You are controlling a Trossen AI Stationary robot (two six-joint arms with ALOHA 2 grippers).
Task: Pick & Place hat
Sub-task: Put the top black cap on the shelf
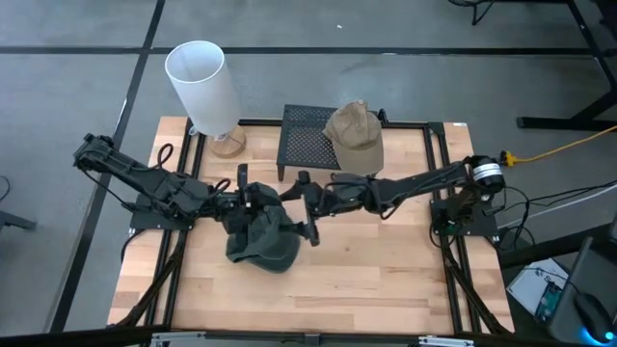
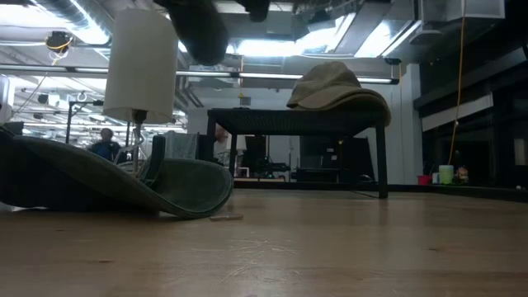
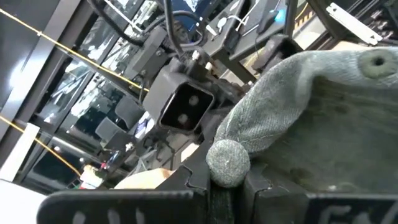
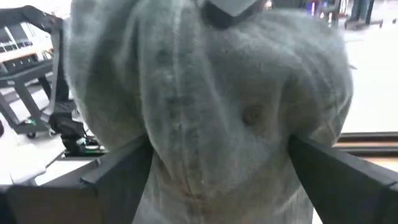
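Left gripper is pinched on the dark green hat's crown; right gripper is spread wide at its 2 o'clock edge. Hat's slumped mid-table, brim partly hidden. Tan hat sits on the rack behind.

no readable text, labels, brands, numbers, signs

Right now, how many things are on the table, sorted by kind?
Hats: 2, green hat and tan hat
Lamps: 1, lamp
Racks: 1, rack
Total: 4
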